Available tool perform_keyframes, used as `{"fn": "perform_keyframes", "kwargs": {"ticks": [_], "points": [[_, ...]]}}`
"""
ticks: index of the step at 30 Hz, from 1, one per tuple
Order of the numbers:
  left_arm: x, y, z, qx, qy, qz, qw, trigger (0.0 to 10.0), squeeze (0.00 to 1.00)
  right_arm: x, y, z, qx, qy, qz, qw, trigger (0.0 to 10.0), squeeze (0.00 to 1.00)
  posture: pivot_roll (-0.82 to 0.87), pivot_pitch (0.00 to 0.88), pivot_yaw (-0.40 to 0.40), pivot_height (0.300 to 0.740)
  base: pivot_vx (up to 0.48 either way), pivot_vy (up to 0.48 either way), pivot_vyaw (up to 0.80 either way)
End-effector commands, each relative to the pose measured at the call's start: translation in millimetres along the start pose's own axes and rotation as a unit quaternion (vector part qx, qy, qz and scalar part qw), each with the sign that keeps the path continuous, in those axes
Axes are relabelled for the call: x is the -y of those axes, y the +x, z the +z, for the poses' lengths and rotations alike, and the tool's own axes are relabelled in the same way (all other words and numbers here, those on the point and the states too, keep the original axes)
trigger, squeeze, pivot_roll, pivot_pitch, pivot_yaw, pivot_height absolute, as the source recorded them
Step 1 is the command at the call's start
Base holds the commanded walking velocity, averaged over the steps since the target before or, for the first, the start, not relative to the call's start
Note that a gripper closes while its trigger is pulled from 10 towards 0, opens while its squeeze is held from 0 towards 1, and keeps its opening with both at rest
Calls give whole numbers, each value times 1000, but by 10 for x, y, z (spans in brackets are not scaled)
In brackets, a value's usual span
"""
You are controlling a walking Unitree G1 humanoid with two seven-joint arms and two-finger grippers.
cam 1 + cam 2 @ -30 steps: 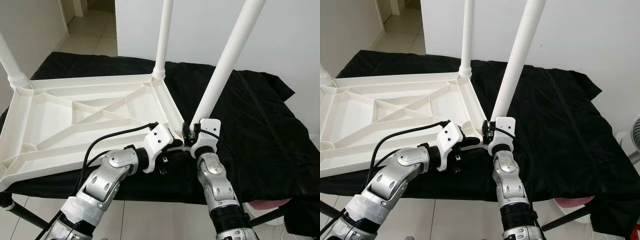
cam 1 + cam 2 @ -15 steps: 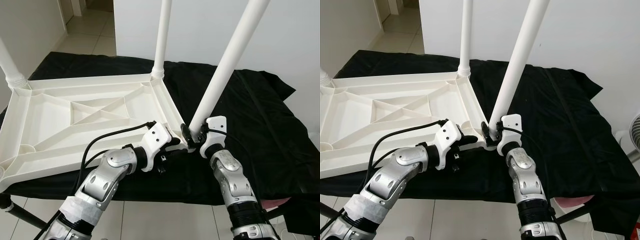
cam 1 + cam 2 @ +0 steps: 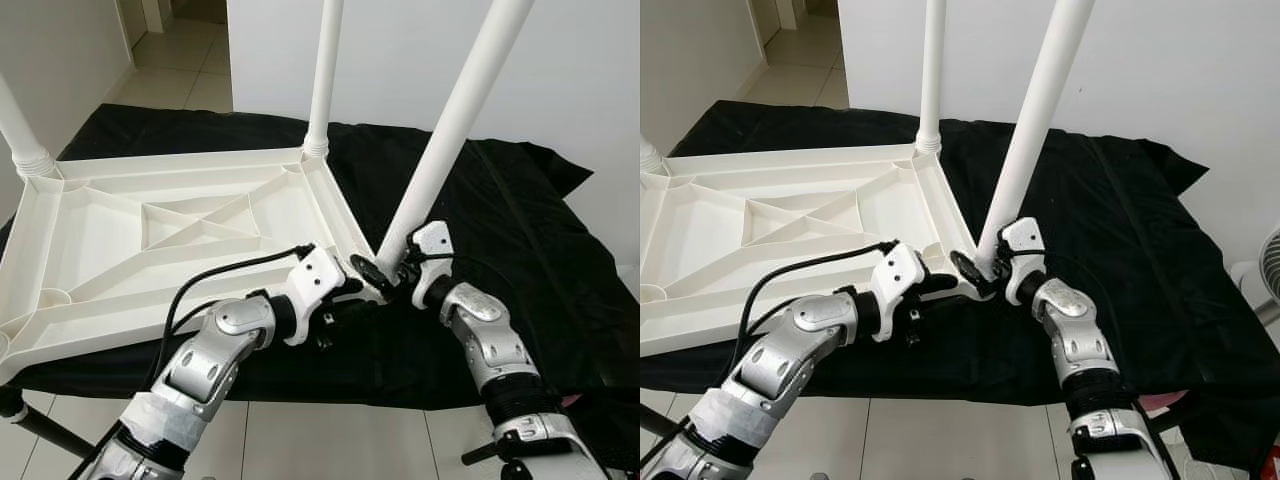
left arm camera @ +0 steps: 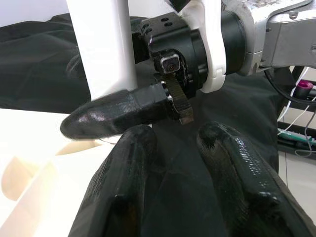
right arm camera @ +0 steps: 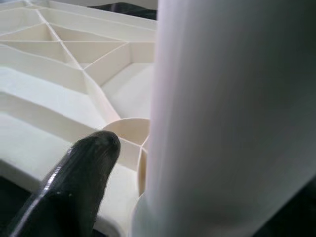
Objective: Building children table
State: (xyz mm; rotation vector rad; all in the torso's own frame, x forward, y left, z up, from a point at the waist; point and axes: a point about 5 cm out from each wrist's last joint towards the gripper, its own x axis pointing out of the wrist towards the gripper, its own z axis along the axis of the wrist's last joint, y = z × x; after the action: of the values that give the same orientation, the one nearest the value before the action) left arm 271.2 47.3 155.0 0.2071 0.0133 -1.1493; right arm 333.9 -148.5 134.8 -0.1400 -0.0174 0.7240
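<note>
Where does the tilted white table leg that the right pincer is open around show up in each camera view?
Left eye view: tilted table leg slants from top right down to the tabletop's near corner.
Right eye view: same leg, right of centre.
Left wrist view: white post at upper left.
Right wrist view: the broad white column on the right.
Shared landmark: the right pincer at the leg's base.

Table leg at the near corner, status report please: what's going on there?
Right gripper open around tilted leg at its base. Left gripper open, beside corner of upturned tabletop. Leg not upright yet. Nothing blocking.
</note>
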Motion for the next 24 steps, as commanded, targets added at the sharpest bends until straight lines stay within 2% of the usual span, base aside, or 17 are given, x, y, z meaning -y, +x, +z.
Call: {"fn": "perform_keyframes", "kwargs": {"ticks": [1,3,4,14,15,16,17,22,24], "points": [[46,0,22,3,-1,-19,1000,10000,0,32,-9,-29,-9,-5,13,1000,3412,0,21,0,-65,740,0,0,0],[51,-1,22,3,-1,-20,1000,10000,0,44,-10,-41,-12,-4,14,1000,3412,0,24,0,-67,740,0,0,0],[54,-2,21,3,-1,-20,1000,10000,0,53,-10,-48,-12,1,20,1000,0,0,25,0,-68,740,0,0,0],[57,-11,-2,0,-2,-19,1000,10000,0,91,-40,-159,-31,9,19,999,0,0,17,0,-67,740,0,0,0],[57,-4,0,0,-2,-20,1000,10000,0,98,-43,-171,-32,8,14,999,3490,0,16,0,-67,740,0,0,0],[57,-4,0,0,-2,-20,1000,10000,0,98,-43,-171,-32,8,14,999,3490,0,16,0,-67,740,0,0,0],[55,3,5,0,-2,-20,1000,10000,0,100,-41,-177,-31,9,8,999,10000,0,15,0,-67,740,0,0,0],[56,15,12,2,-2,-20,1000,10000,0,87,-35,-183,-24,20,-7,1000,10000,0,9,0,-66,740,0,0,0],[59,21,6,3,-3,-19,1000,10000,0,67,-20,-182,-14,31,-37,999,10000,0,5,0,-64,740,0,0,0]]}}
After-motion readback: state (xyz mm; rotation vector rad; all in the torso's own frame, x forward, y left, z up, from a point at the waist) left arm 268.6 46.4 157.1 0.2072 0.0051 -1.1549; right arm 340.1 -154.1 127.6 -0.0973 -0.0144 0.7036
